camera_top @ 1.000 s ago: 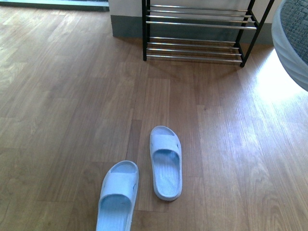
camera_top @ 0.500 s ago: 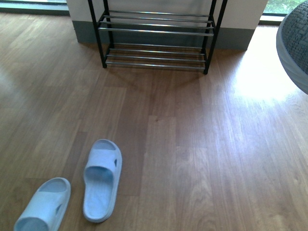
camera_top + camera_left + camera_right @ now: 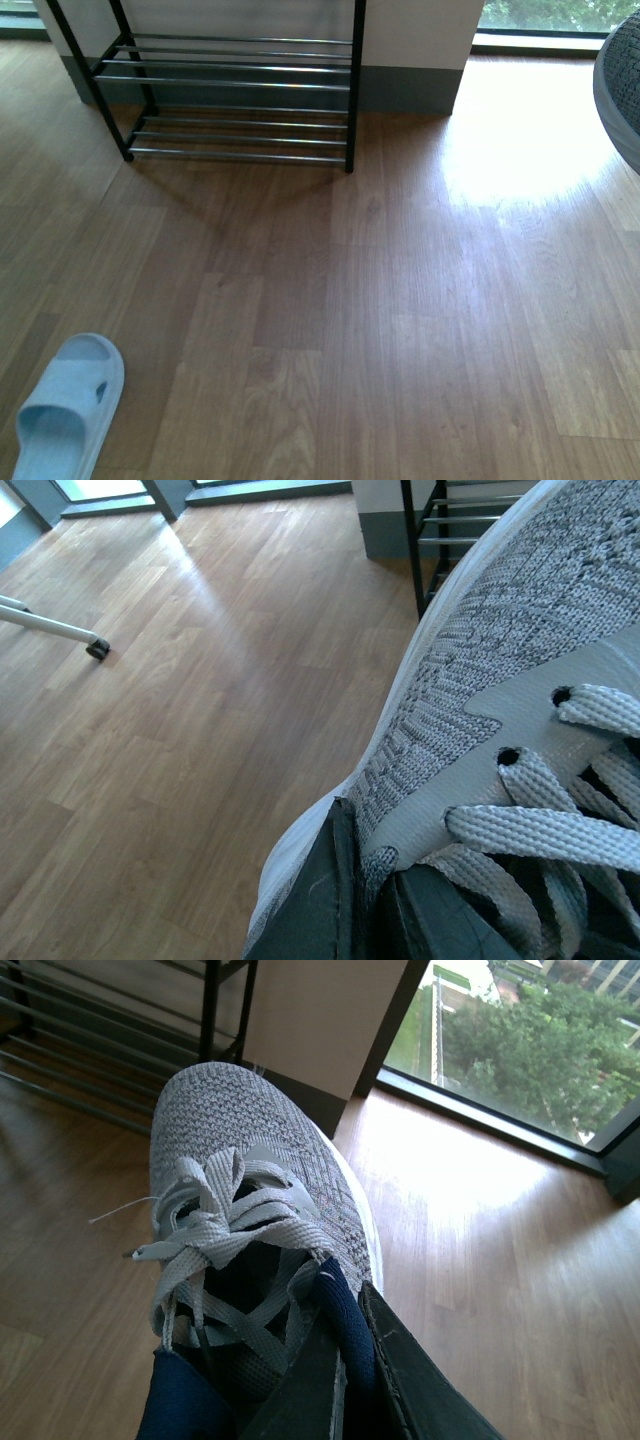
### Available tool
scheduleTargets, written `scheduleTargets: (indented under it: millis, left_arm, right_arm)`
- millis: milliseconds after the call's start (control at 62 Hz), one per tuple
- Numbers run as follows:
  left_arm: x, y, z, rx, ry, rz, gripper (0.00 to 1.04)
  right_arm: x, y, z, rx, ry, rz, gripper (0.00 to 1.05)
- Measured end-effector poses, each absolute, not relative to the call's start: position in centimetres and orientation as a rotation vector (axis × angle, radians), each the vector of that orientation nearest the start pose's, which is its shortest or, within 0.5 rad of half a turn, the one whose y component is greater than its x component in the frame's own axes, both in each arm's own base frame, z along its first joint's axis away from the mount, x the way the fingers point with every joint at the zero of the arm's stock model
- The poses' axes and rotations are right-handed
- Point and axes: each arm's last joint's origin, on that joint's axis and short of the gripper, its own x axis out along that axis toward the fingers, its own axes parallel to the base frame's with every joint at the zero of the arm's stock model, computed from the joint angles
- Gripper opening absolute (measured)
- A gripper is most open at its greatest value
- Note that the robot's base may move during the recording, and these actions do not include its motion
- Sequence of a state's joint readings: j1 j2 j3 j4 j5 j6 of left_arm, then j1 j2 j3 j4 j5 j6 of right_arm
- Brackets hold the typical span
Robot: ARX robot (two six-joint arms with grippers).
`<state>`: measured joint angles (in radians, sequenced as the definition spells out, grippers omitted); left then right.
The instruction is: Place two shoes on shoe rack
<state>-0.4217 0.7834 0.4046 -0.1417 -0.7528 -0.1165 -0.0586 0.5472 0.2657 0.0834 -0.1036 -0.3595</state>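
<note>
**A:** How much room is there, starting close in?

**B:** In the front view, bare wood floor [image 3: 380, 300] runs from the near edge to the foot of the shoe rack [image 3: 235, 85]. A pale blue slide [image 3: 65, 410] lies in the near left corner, its heel cut off by the frame. A knit toe [image 3: 622, 90] with a pale sole juts in at the right edge, above the boards. I cannot tell which sneaker it is.

**A:** And the shoes being carried?

**B:** Both are off the floor. The left gripper [image 3: 368, 855] has its fingers pinching the side wall of the left-hand sneaker [image 3: 500, 630], which is grey knit with flat grey laces and a white sole edge. The right gripper [image 3: 345, 1330] has its fingers clamped on the navy collar of the right-hand sneaker [image 3: 250, 1150]. That toe points toward the rack, and a loose lace end sticks out sideways.

**A:** The rack itself?

**B:** It is far left, against a pale wall with a grey skirting, and has black end frames and chrome rods in tiers. Its top is out of frame.

**A:** Anything else around?

**B:** A sunlit patch [image 3: 520, 140] lies on the boards right of the rack, below a window [image 3: 520, 1050] with trees behind it. The left wrist view shows a white leg on a black caster [image 3: 97, 648], well apart from the sneaker.
</note>
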Motion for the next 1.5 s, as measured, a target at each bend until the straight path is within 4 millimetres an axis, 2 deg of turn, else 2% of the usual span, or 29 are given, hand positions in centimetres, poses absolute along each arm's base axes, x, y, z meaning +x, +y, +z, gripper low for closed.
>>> scheduleTargets:
  millis: [1500]
  left_arm:
    - [15.41, -4.78, 21.04, 0.176, 0.417, 0.342, 0.02]
  right_arm:
    - [14.12, -0.54, 21.14, -0.342, 0.187, 0.081, 0.01]
